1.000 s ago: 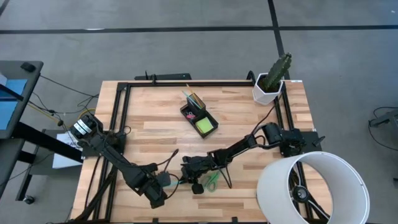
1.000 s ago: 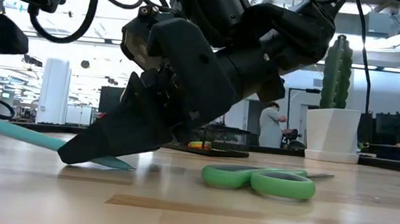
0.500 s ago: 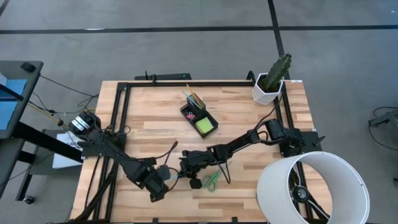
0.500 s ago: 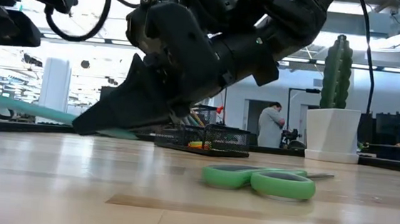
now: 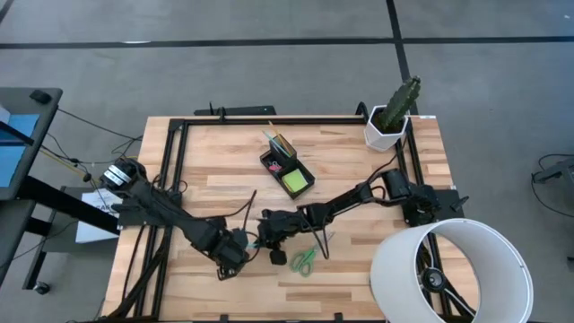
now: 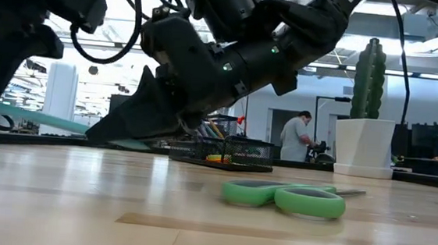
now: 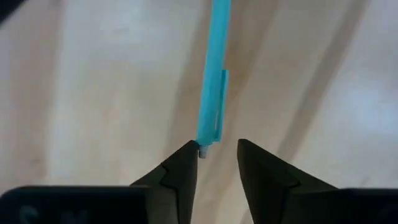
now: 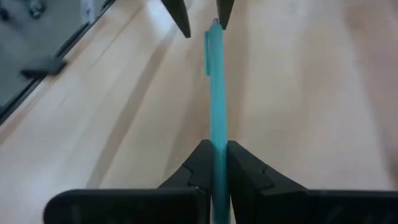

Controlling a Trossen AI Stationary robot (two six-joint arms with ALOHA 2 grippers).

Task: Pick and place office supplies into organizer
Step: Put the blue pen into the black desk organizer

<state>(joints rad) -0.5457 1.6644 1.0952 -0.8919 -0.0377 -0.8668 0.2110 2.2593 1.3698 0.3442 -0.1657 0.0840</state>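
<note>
A thin teal pen (image 5: 253, 242) hangs in the air between my two grippers, near the table's near edge. My right gripper (image 8: 214, 146) is shut on it. My left gripper (image 7: 216, 148) is open, and the pen's clip end (image 7: 205, 146) stands between its fingertips, close against one finger; I cannot tell whether they touch. The green-handled scissors (image 5: 303, 260) lie flat on the wood to the right of the grippers. The black organizer (image 5: 289, 168) stands mid-table, with a lime-green pad in its tray and pens in its cup. My right gripper pinches the teal pen's shaft (image 8: 216, 134) between its two fingers, with the fingers lying along the pen. In the low view the fingers slant down toward the table's left. The pen (image 6: 24, 115) is lifted clear and juts out roughly level toward my left gripper.
A white pot with a cactus (image 5: 387, 130) stands at the far right corner. A large white cylinder (image 5: 448, 269) fills the near right corner. A black frame (image 5: 175, 170) runs along the table's edges. A person (image 6: 292, 136) stands far off in the room.
My right gripper has risen and moved toward the far edge, lifting the teal pen clear of the table to roughly level. My left gripper has moved toward the far edge, up to the pen's free end. The scissors have stayed put.
</note>
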